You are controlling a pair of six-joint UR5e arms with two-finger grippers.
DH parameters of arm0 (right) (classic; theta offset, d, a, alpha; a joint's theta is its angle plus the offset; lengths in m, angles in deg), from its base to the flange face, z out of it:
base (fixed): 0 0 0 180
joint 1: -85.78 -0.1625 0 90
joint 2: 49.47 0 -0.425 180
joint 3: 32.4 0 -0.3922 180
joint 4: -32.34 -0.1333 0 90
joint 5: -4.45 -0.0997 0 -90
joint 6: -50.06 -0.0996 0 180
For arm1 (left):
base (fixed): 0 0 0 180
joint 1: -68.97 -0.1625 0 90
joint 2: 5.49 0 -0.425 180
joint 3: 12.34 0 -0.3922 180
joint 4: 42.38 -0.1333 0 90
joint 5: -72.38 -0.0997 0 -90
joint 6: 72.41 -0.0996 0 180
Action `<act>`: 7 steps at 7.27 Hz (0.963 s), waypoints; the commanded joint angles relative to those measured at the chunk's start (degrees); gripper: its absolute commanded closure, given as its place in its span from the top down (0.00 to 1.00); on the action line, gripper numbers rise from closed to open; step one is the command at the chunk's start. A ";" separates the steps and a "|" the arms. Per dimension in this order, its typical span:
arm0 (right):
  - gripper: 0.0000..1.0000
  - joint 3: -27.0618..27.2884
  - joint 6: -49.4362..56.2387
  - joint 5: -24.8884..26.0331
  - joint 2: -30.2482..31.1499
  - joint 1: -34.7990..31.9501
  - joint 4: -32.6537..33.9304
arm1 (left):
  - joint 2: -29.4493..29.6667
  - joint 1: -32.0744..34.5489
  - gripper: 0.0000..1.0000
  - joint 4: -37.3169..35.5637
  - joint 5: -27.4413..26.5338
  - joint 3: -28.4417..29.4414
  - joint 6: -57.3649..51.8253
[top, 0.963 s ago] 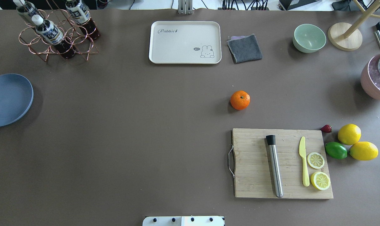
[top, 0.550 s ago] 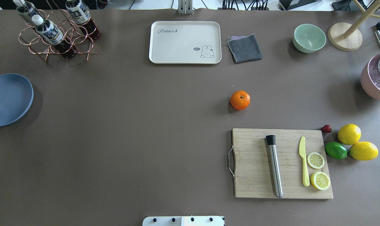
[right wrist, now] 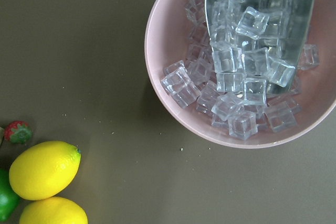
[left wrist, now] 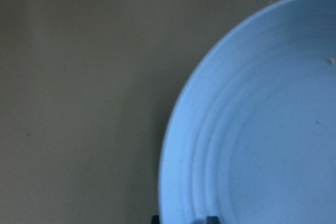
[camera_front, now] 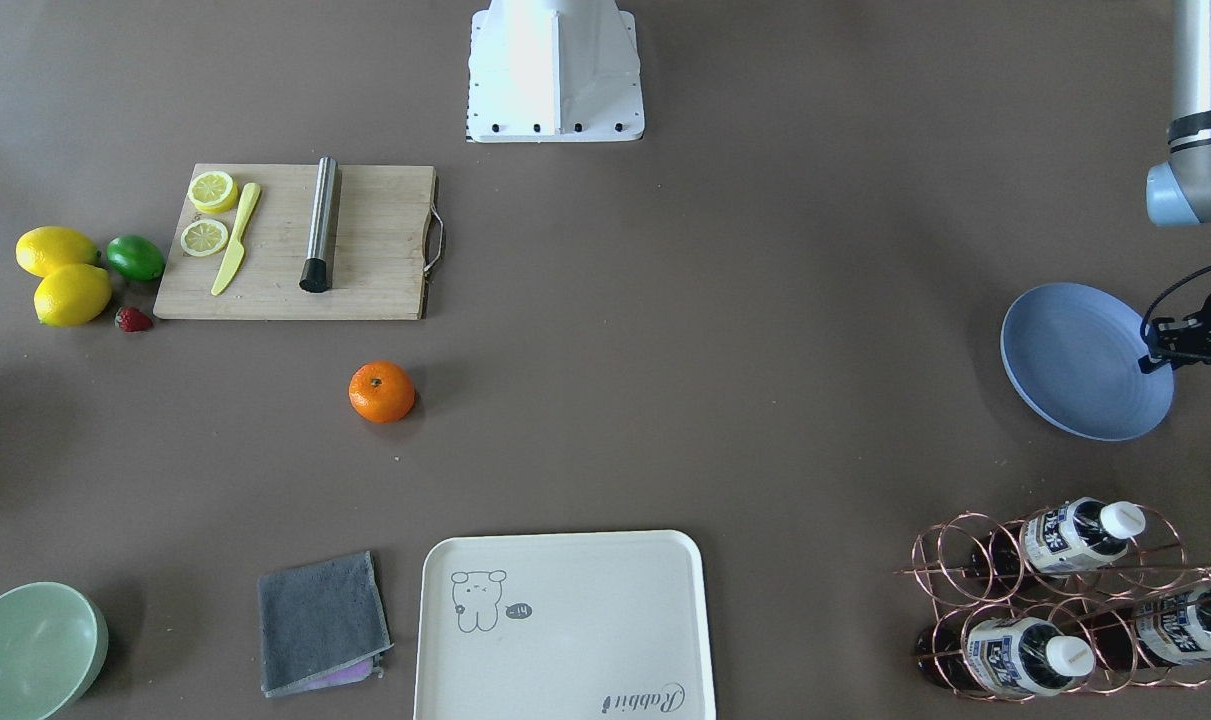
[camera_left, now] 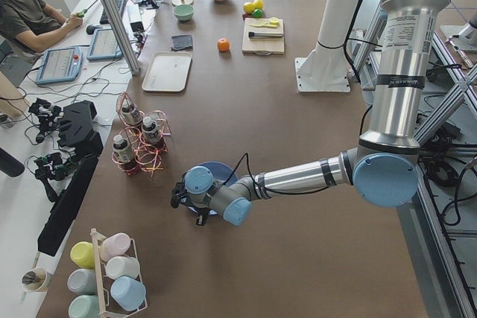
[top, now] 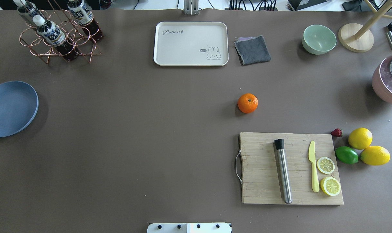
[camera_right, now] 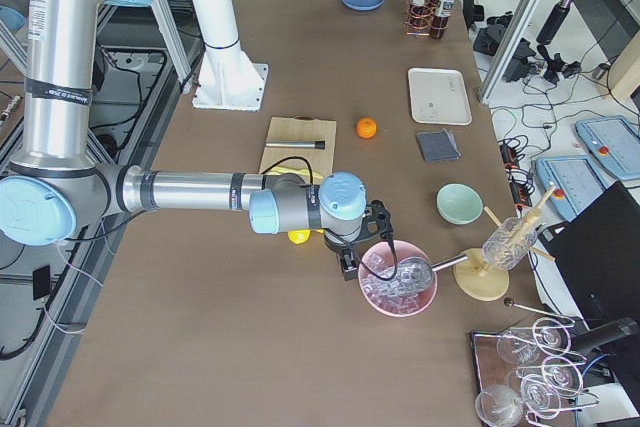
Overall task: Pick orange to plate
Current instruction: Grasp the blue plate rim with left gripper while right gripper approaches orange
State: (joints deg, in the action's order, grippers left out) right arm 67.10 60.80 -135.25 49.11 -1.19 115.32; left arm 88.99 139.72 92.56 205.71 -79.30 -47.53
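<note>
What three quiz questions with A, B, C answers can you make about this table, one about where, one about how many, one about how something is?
1. Where is the orange? A) on the tray B) on the table near the cutting board C) in the green bowl
2. How many whole lemons lie by the lime? A) one B) two C) five
3. How is the plate? A) upside down B) holding the orange C) right way up, no fruit on it
1 B: it sits on bare table off the board's corner. 2 B: two yellow ones sit by it. 3 C: its hollow faces up, fruitless.
</note>
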 commanded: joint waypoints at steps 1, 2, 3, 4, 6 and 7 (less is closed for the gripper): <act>1.00 2.09 -0.62 -0.67 -0.67 1.18 -0.10 | 0.45 0.09 0.00 -0.64 4.01 -6.22 8.73; 1.00 3.06 -2.98 -0.49 -1.80 2.67 -0.10 | 0.53 0.00 0.00 -0.64 6.13 -10.51 16.27; 1.00 3.85 -8.22 -0.49 -3.90 4.86 -0.10 | 1.58 -0.09 0.00 -0.55 7.54 -14.65 24.52; 1.00 4.73 -13.76 -0.40 -5.92 7.84 -0.10 | 2.20 -2.27 0.00 -0.38 7.64 -19.39 32.52; 1.00 7.19 -26.59 0.21 -10.75 14.43 -0.10 | 2.99 -9.63 0.00 -0.46 5.29 -28.62 47.65; 0.99 7.63 -31.78 1.87 -13.13 17.24 -0.10 | 5.08 -13.59 0.00 -0.47 1.88 -30.49 53.64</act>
State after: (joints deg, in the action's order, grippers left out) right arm 73.77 36.22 -134.79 39.02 12.22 115.22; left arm 92.21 130.93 92.12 210.78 -106.08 -2.22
